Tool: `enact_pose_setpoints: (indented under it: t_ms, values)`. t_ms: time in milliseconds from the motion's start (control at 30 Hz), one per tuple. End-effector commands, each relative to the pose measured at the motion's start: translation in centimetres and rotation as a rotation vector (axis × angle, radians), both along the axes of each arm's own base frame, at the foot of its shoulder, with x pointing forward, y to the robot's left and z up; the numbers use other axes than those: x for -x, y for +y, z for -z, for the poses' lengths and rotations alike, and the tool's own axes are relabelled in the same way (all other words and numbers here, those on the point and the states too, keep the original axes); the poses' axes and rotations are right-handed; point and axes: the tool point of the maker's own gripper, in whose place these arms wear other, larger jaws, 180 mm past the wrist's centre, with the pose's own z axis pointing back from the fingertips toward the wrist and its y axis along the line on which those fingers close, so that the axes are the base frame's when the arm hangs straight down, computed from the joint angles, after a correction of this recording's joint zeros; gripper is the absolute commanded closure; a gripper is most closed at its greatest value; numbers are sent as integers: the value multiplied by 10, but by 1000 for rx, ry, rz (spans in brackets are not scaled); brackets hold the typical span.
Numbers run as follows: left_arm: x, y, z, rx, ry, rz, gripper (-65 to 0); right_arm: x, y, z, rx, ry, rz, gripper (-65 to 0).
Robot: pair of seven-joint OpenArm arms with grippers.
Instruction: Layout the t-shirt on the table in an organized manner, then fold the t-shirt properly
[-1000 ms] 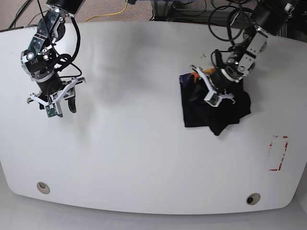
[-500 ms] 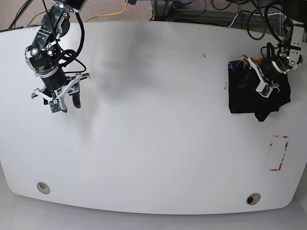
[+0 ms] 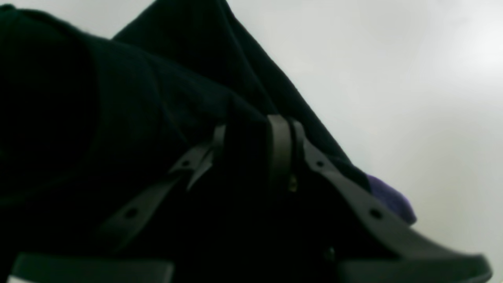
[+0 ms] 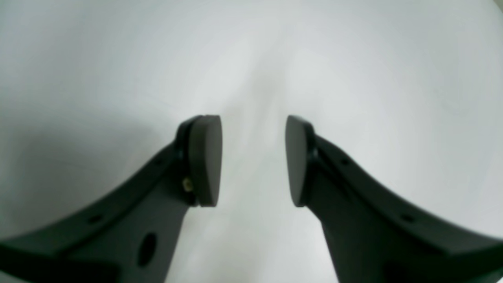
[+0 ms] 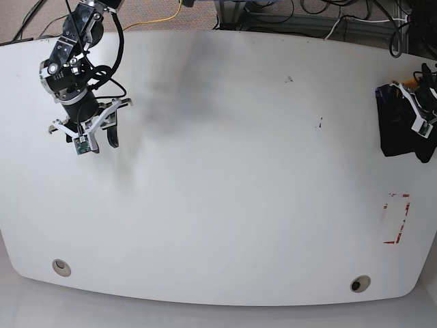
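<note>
1. The counter (image 5: pixel 225 205) is a large glossy white slab with curved edges, and it fills nearly the whole base view.
2. 2 small metal-ringed holes sit near its front edge, the left hole (image 5: pixel 61 266) and the right hole (image 5: pixel 360 283).
3. A red tape rectangle (image 5: pixel 396 219) marks the surface on the far right of the base view, above the right hole.
4. Tiny dark scuffs (image 5: pixel 319 124) dot the upper middle of the surface.
5. Beyond the far edge lies brown carpet (image 5: pixel 143 12) with a yellow cable (image 5: pixel 167 19) and a tangle of black cables (image 5: pixel 300 14).
6. The t-shirt (image 5: pixel 399 130) is a bunched black bundle at the counter's right edge in the base view, well apart from the tape rectangle below it.
7. The left hand (image 3: pixel 251 149) is clamped on black t-shirt cloth pinched between its fingers, with a purple patch (image 3: pixel 389 198) of print showing beside 1 finger.
8. The right hand (image 4: pixel 253 161) hangs over bare white surface on the opposite side, its pads (image 4: pixel 206 157) parted with a clear gap and nothing between them.
9. A soft grey shadow (image 5: pixel 177 89) falls on the counter beside the right arm.
</note>
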Motion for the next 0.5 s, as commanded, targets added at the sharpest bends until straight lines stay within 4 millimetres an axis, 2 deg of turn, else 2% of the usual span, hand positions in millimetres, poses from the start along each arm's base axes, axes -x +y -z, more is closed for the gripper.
enact_pose_setpoints:
  t_ms: [0, 233, 400, 467]
  values:
    - [16, 30, 6, -135, 105, 3, -121, -7, 0, -18, 5, -66, -9, -254]
    - [13, 47, -8, -184, 104, 12, -121, -5, 5, -14, -20, -61, 0, -254]
    - [9, 49, -14, -187, 90, 10, -119, -4, 7, -13, -28, -60, 0, -254]
    - [1, 51, -25, -185, 49, -2, -119, -4, 8, -13, -28, -59, -3, -254]
